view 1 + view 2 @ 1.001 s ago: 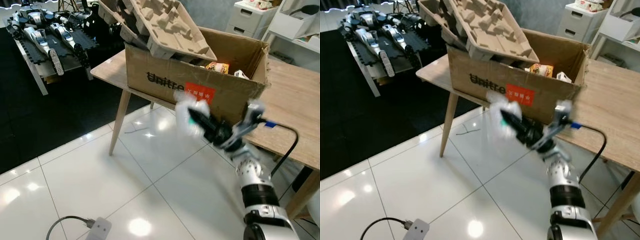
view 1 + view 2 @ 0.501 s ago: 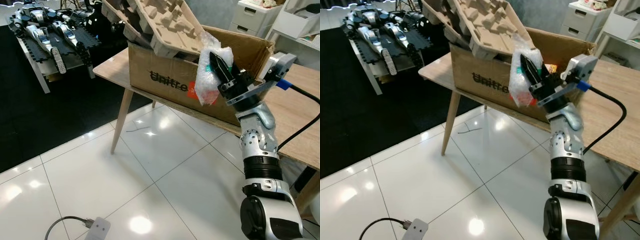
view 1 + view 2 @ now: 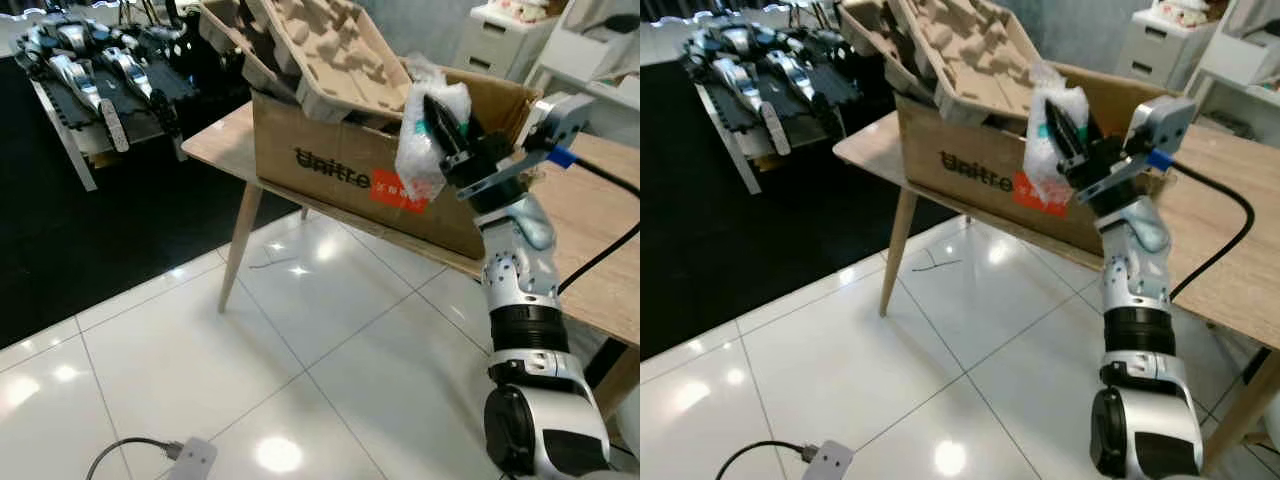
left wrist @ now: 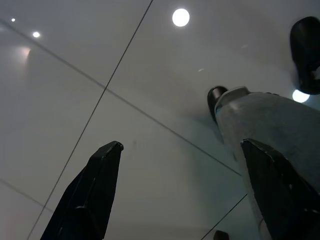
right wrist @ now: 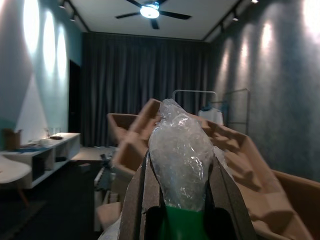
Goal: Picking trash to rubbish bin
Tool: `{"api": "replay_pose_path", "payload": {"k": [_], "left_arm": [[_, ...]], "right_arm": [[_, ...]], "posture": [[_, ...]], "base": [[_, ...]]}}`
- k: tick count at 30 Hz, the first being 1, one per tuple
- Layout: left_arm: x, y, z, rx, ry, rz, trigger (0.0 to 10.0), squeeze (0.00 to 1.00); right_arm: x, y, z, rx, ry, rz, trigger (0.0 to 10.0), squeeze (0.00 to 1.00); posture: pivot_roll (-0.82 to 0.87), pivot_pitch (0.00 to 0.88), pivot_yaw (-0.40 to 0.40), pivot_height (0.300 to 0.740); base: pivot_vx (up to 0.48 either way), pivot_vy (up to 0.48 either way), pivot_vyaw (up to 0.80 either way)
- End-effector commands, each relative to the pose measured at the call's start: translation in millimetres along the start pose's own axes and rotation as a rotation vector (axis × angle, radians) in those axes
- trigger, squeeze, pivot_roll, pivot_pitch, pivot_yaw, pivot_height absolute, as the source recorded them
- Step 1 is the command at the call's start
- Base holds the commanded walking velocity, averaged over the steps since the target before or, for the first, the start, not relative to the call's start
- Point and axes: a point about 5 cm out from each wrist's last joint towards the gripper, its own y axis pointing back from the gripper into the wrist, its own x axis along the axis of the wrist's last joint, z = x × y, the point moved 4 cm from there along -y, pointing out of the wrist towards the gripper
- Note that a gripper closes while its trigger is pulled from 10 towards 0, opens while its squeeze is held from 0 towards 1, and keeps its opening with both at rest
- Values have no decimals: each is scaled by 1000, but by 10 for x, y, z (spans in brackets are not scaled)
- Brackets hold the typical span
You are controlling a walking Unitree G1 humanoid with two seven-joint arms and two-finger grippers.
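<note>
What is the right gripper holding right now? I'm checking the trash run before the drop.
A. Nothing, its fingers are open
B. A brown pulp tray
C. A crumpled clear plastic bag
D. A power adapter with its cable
C: the right gripper is closed on a crumpled clear plastic bag, held up at the front rim of the cardboard box; in the right wrist view the bag sits between its two fingers.

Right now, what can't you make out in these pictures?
- Contents of the brown cardboard box: hidden in the eye views by its walls and the moulded pulp trays.
- The green item inside the crinkled clear plastic bag: covered by the right end effector fingers.
</note>
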Motion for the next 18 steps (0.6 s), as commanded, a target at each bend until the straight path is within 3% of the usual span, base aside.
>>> {"api": "replay_pose_path", "payload": {"k": [1, 2, 5, 10, 12, 18], "left_arm": [[-150, 15, 91, -31, -8, -52, 10000, 0], [-150, 15, 91, -31, -8, -52, 10000, 0], [-158, 15, 120, -42, -9, -54, 10000, 0], [-167, 15, 148, -47, -8, -57, 10000, 0], [-175, 15, 166, -51, -5, -59, 10000, 0], [-181, 16, 181, -54, 2, -59, 10000, 0]], "right_arm": [[147, -69, -29, 26, -5, 44, 10000, 0], [147, -69, -29, 26, -5, 44, 10000, 0], [423, -147, -126, 89, -47, 145, 10000, 0], [764, -205, -186, 140, -128, 261, 10000, 0], [924, -214, -182, 149, -130, 307, 10000, 0], [1072, -201, -113, 123, -90, 330, 10000, 0]], "posture": [[51, 86, -40, 740], [51, 86, -40, 740], [50, 88, -40, 740], [47, 91, -43, 740], [46, 91, -44, 740], [43, 91, -43, 740]], "base": [[330, 0, 0], [330, 0, 0], [331, 0, 0], [331, 0, -800], [332, 0, -800], [321, 0, -800]]}}
